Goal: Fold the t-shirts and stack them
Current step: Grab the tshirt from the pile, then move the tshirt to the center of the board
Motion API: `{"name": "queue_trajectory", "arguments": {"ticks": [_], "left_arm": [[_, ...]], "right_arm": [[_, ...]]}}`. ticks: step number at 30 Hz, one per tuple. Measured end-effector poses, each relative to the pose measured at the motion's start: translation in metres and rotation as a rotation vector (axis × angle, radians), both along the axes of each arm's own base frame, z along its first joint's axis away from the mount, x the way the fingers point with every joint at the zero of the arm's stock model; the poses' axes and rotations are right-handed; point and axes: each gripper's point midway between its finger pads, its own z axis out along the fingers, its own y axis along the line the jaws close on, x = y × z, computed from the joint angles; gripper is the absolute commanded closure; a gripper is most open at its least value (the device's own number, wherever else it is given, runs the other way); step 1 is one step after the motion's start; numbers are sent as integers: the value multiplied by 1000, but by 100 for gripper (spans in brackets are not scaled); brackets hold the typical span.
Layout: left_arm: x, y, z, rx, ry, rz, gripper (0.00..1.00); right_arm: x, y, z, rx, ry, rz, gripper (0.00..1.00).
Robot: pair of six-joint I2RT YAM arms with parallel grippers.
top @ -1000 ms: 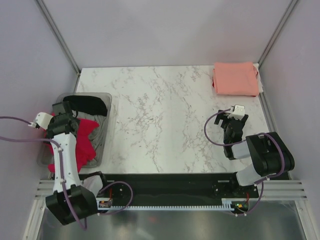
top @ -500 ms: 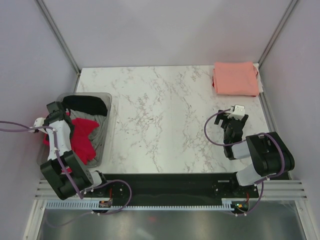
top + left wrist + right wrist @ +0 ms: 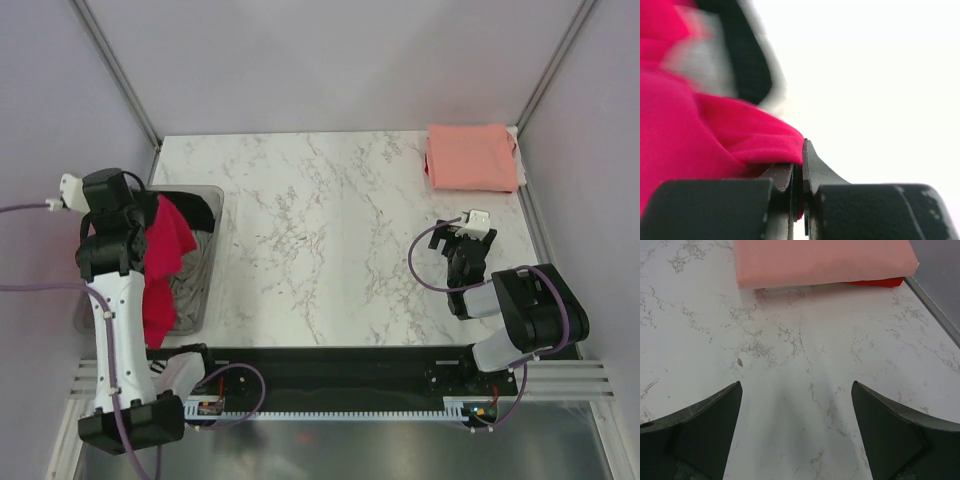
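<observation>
My left gripper (image 3: 142, 215) (image 3: 802, 150) is shut on a fold of the crimson red t-shirt (image 3: 165, 250) (image 3: 700, 140), which hangs from it above the clear bin (image 3: 221, 232) at the table's left edge. A black t-shirt (image 3: 190, 205) (image 3: 752, 65) and a grey t-shirt (image 3: 196, 276) lie in the bin. At the far right corner, a folded salmon pink t-shirt (image 3: 470, 157) (image 3: 825, 260) rests on a folded red one (image 3: 880, 282). My right gripper (image 3: 463, 238) (image 3: 795, 390) stands open over bare marble, short of that stack.
The marble table (image 3: 330, 230) lies between the bin and the folded stack. Grey walls and metal frame posts (image 3: 118, 70) close in the back and sides. A metal rail (image 3: 935, 310) runs along the table's right edge.
The left gripper has closed on the crimson red t-shirt in the bin and lifted it up and back. The right arm has stayed still.
</observation>
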Motion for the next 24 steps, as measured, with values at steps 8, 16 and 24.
{"name": "queue_trajectory", "arguments": {"ticks": [8,16,24], "left_arm": [[25,-183,107,-34,-241,-540,98],[5,-405,100,18,-161,-1012,98],[-24,-572,8,95,-15,-1281,41]], "right_arm": [[0,0,0,0,0,0,2],[0,0,0,0,0,0,2],[0,0,0,0,0,0,2]]}}
